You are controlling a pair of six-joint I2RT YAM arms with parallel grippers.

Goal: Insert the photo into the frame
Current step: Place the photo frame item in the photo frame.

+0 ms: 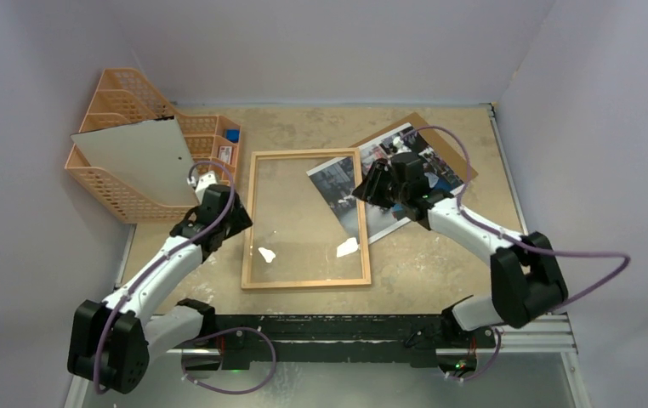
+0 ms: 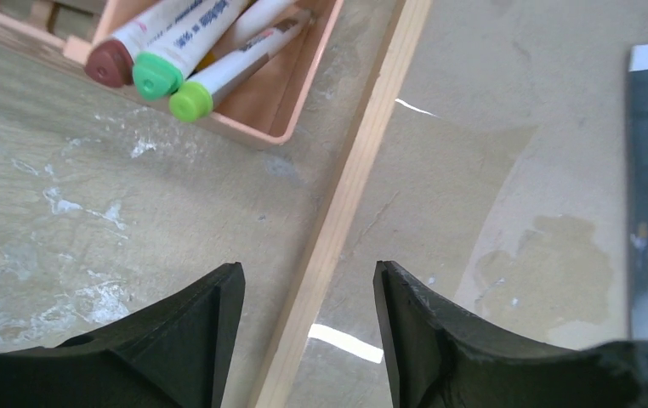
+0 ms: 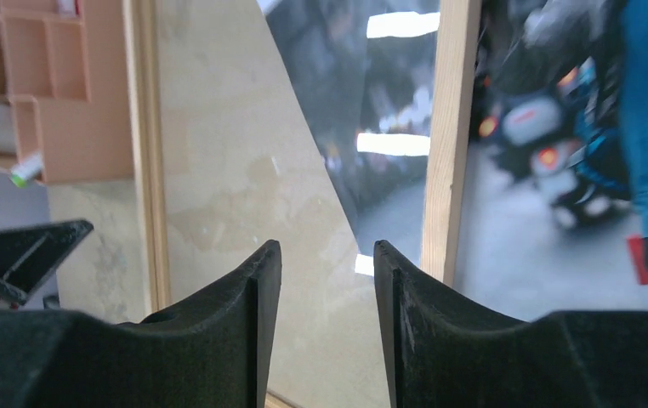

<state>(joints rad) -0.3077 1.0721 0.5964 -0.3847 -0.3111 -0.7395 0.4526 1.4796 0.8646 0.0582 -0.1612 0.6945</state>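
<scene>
Insertion incomplete — the photo (image 1: 335, 183) lies skewed, one corner inside the frame (image 1: 305, 281) and the rest beyond its right rail — left jaws stand apart astride the left rail, right jaws narrower, both holding nothing.

Robot lab bench (plain grey walls (image 1: 321, 42) box the table (image 1: 440, 255)).

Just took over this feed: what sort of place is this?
Probably an enclosed lab test bench: plain grey walls, a worn beige tabletop, an orange plastic mesh organizer with marker pens.
</scene>
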